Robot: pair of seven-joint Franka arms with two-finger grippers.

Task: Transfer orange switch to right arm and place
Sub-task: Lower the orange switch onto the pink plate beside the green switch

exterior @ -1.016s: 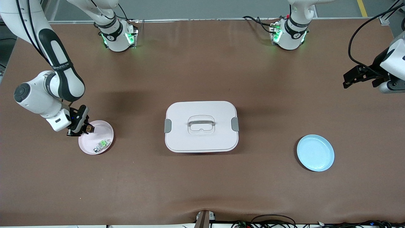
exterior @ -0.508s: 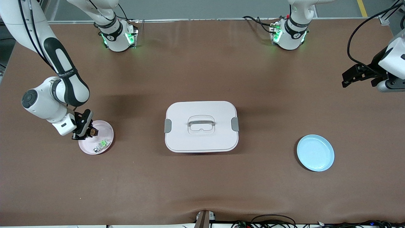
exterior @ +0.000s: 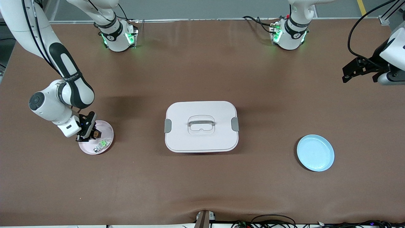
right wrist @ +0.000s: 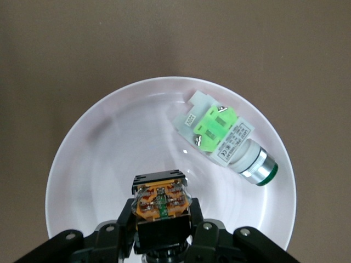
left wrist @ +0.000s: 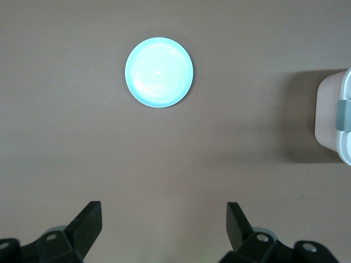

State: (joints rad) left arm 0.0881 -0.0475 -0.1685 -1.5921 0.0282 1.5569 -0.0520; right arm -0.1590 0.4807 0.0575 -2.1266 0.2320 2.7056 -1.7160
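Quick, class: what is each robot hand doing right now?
Left hand: open, holding nothing, waiting over bare table.
Right hand: closed on the orange switch, over the pink plate.

A white lidded box (exterior: pixel 201 126) with grey side clips sits mid-table, handle on top. Toward the left arm's end — a pale blue plate (exterior: pixel 315 153). Toward the right arm's end — a pink plate (exterior: pixel 107 129) with a green-middled switch (exterior: pixel 101 145) lying in it.

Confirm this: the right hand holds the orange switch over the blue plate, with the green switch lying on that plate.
Wrong plate. The right hand holds the orange switch over the pink plate, where the green switch lies; the right wrist view shows it. The blue plate holds nothing.
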